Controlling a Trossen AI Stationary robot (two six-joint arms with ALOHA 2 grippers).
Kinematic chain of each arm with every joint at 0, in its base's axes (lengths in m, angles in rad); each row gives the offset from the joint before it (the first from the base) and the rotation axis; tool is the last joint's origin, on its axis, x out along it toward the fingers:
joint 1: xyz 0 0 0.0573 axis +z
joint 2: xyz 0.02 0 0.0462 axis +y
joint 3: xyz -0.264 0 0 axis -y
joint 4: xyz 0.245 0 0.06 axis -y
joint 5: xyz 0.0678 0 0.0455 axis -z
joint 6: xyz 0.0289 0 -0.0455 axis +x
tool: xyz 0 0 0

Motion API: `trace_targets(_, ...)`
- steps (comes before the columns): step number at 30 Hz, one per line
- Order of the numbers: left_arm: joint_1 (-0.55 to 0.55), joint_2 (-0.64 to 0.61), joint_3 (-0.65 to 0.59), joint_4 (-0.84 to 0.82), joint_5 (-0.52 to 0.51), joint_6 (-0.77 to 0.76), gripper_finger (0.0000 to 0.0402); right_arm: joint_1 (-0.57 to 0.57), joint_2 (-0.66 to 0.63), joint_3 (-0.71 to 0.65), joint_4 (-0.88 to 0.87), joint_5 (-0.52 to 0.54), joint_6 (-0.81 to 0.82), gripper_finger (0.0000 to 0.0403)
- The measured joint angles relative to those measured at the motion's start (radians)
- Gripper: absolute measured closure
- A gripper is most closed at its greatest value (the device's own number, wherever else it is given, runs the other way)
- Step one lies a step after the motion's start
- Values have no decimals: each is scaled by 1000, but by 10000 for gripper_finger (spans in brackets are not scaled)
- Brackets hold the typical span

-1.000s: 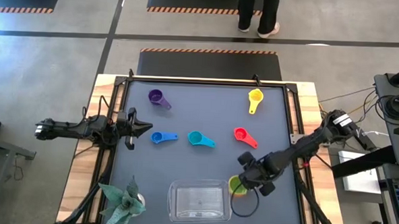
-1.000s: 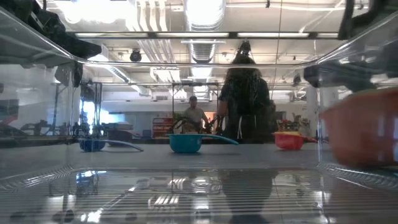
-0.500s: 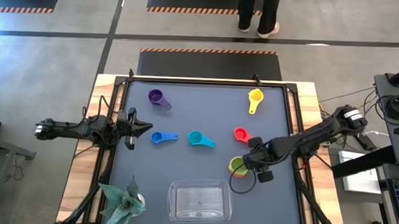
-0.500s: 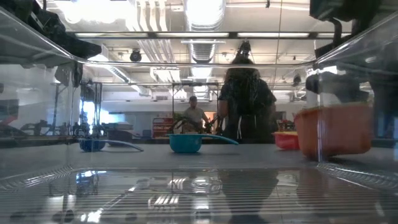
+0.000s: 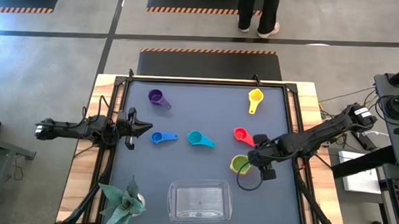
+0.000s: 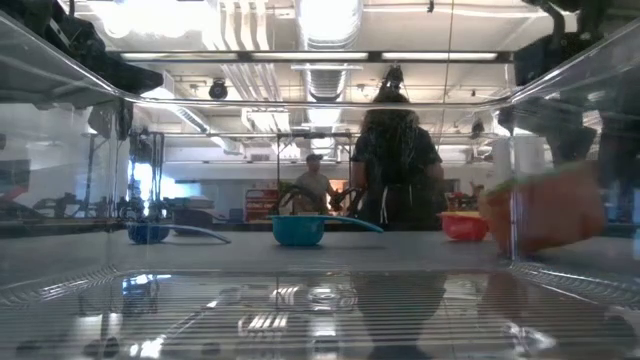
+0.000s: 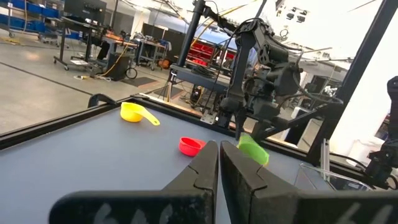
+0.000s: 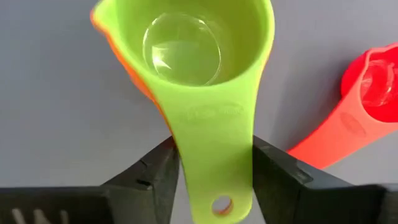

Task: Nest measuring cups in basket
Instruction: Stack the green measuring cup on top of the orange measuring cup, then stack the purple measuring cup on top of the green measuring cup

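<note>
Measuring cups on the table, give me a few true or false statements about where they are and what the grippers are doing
1. The basket holds three cups. False: no cup lies in it.
2. The right gripper has the green cup by its handle. True.
3. The left gripper holds the blue cup. False: it is shut on nothing, apart from that cup.
4. The purple cup sits beside the yellow cup. False: they lie far apart.
5. An orange cup shows under the green one. True.
</note>
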State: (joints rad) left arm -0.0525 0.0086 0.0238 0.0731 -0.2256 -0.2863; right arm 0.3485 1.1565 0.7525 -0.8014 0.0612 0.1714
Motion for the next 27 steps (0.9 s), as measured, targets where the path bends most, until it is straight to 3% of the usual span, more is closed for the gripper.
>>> trace_targets(10, 0, 0, 0, 0, 0, 0, 402, 0, -24, 3, 6, -17, 13, 154)
trace_targets(18, 0, 0, 0, 0, 0, 0, 402, 0, -42, 33, 137, -95, 20, 144)
trace_targets(27, 0, 0, 0, 0, 0, 0, 402, -32, -46, 163, 286, 100, 98, 173)
